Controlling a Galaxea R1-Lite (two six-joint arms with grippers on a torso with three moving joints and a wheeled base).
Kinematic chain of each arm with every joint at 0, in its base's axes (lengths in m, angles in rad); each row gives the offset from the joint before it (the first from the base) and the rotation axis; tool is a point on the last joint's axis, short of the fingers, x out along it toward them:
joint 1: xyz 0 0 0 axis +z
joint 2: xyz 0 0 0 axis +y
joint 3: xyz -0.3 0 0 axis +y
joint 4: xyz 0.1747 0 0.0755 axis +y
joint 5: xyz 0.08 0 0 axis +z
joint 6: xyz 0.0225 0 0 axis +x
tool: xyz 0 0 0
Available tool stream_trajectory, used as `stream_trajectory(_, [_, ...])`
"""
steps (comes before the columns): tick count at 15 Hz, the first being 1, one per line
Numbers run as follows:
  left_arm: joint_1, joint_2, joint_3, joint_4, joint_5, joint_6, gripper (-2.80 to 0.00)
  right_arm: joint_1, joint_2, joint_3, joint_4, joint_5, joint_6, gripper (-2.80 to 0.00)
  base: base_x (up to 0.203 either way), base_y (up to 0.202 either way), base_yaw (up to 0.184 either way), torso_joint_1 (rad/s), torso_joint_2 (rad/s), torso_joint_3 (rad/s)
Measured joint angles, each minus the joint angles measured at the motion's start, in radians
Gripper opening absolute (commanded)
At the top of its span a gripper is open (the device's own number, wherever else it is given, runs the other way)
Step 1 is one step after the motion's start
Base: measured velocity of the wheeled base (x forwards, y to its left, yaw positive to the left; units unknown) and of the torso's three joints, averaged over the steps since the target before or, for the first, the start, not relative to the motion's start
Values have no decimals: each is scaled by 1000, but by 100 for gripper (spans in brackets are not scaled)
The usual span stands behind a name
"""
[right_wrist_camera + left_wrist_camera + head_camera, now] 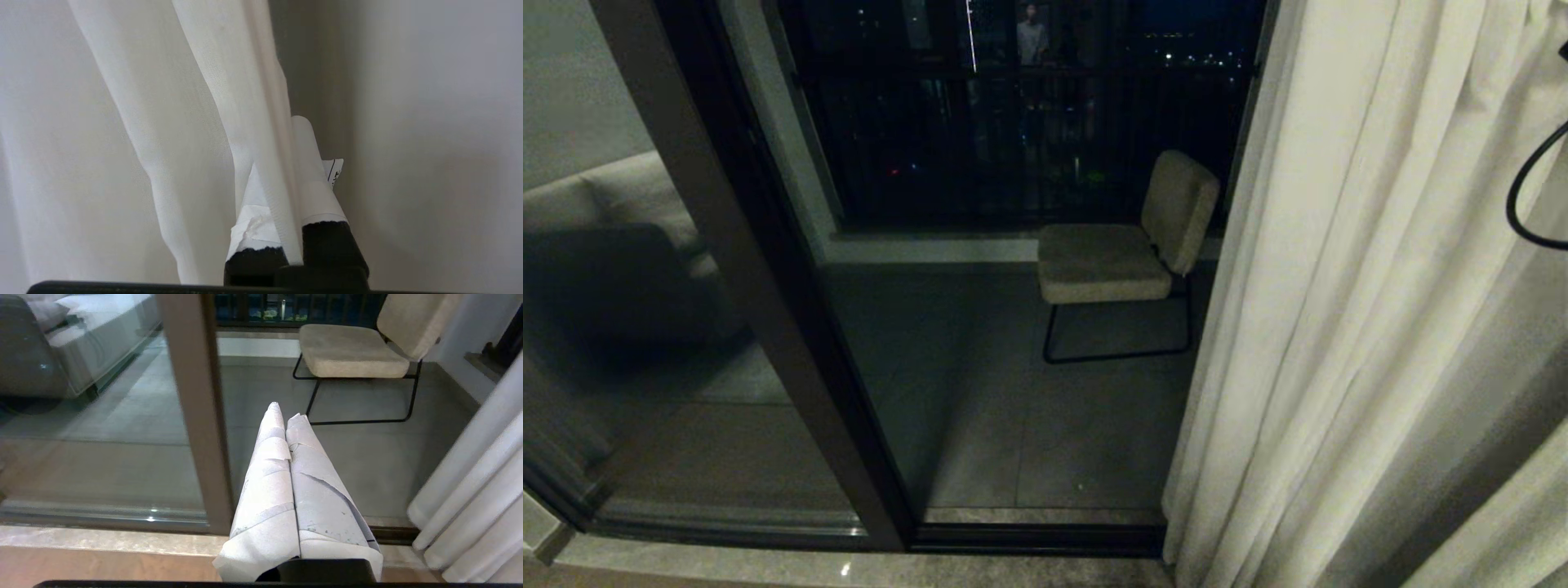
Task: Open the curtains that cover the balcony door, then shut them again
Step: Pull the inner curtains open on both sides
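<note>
In the head view the curtains (1347, 294) hung gathered along the right side of the frame, in cream vertical folds reaching down to the floor. To their left the door (980, 327) stood uncovered: dark glass, with a brown-black frame post (760, 302) slanting from the upper left down to the sill at bottom centre. Through the open doorway a chair (1119, 245) with a pale cushion sat on the balcony floor, right of centre, near the curtain edge. A black cable (1523, 196) looped in at the right edge.

The left gripper (284, 410) showed in the left wrist view only, its two tape-wrapped fingers pressed together, closed on nothing, pointing toward the open doorway just beside the frame post, well apart from the curtains at the right edge of that frame.

The right gripper (286, 134) showed in the right wrist view at bottom centre. Its taped fingers (312, 179) were clamped on a thin fold of the curtains, the hemmed edge running down between them. Pale fabric filled the rest of that frame.
</note>
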Motion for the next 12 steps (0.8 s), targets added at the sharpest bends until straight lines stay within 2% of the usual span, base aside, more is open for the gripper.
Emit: stream_trajectory(12, [0,0,0,0,0,-1,-280,1,4,6,-11,0,0,-280,0,-188,2,2,1,2])
